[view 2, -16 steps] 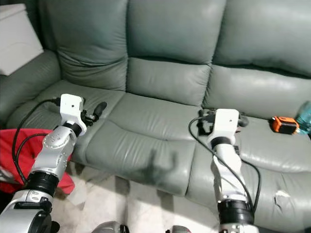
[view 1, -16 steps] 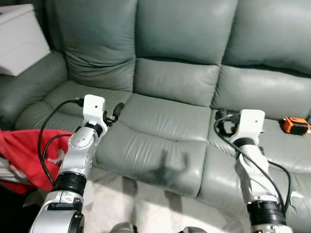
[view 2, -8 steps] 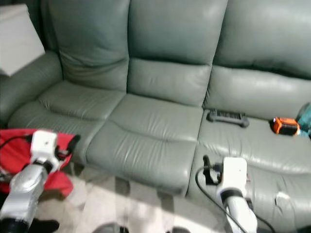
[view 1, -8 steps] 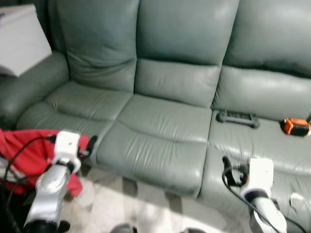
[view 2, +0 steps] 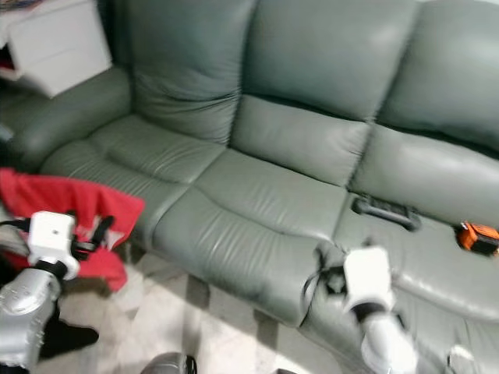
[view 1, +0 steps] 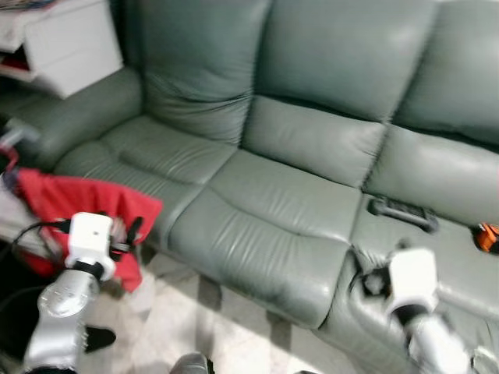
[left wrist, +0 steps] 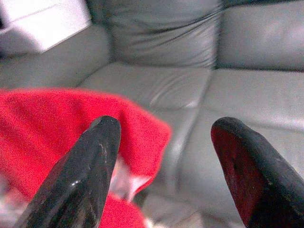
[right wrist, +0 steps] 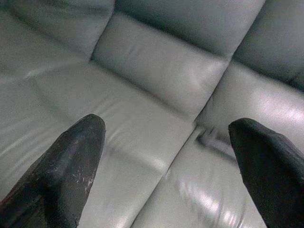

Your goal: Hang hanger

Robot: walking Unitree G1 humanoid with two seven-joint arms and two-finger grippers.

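No hanger can be made out in any view, so the step in hand looks like finding it. The left gripper (left wrist: 164, 171) hangs low at the near left with its jaws wide apart and nothing between them, looking at a red cloth (view 1: 74, 199) draped at the sofa's (view 1: 257, 195) left end, near the armrest. The right gripper (right wrist: 166, 166) hangs at the near right in front of the right seat, jaws likewise spread and empty. On that right seat lie a dark flat thing (view 1: 403, 212) and, farther right, an orange thing (view 2: 477, 236); a white box (view 1: 66, 43) sits at the far left. The head views are blurred, so it would be wise to let the camera settle before choosing a target. The red cloth is the likeliest place for a hanger; keep the left jaws open and approach slowly, so the fabric does not snag.
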